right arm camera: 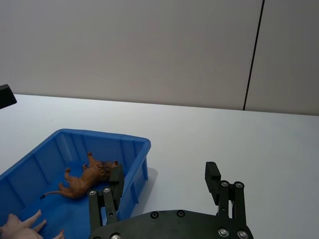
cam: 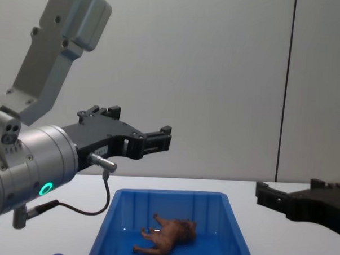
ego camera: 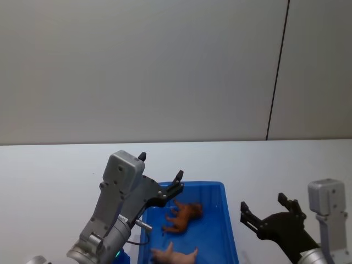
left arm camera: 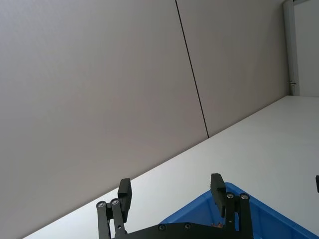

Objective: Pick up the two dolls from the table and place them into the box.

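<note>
Lion figurine (ego camera: 184, 215) and pink figurine (ego camera: 173, 254) lie in blue bin (ego camera: 206, 185); left gripper (ego camera: 160, 166) above its far-left corner, right gripper (ego camera: 264, 203) to its right, both spread and empty.

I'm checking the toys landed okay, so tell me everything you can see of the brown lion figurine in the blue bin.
The lion figurine is reddish-brown, plastic-looking, with a shaggy mane, four legs and a thin tail. It lies on its side on the floor of the blue bin, legs splayed, touching only that floor. The pale pink figurine lies apart from it, nearer the robot.

In box (ego camera: 204, 185) on table (ego camera: 55, 176): maned doll (ego camera: 184, 215), pale doll (ego camera: 173, 254).
</note>
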`<state>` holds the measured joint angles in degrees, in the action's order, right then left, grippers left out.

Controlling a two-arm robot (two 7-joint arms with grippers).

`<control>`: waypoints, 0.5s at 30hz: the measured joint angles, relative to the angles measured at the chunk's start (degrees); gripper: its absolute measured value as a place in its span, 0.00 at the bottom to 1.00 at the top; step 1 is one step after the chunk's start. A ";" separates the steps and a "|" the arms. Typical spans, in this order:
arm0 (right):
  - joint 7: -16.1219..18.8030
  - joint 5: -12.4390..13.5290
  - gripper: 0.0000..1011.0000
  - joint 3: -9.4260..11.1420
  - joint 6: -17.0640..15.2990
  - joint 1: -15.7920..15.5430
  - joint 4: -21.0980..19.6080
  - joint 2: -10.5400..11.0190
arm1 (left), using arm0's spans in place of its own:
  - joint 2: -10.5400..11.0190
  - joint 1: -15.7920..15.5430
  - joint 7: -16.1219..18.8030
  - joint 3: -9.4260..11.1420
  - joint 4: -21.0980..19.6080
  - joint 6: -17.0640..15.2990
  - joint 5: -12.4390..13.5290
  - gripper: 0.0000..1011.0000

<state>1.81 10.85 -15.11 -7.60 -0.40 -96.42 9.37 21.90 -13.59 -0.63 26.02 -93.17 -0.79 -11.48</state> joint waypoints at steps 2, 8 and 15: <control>-0.21 0.12 0.99 0.08 0.02 -0.27 -0.21 0.18 | 0.00 0.00 0.00 0.00 0.00 0.00 0.00 0.99; -0.84 0.44 0.99 0.31 0.06 -1.11 -0.87 0.67 | 0.12 0.20 0.02 -0.09 -0.19 -0.17 -0.10 0.99; -1.30 0.65 0.99 0.44 0.10 -1.64 -1.31 0.98 | 0.92 1.16 0.90 -0.46 -1.49 -1.45 -1.11 0.99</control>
<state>0.51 11.50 -14.67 -7.50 -2.04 -97.73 10.35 22.82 -12.42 0.28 25.56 -94.67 -2.25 -12.60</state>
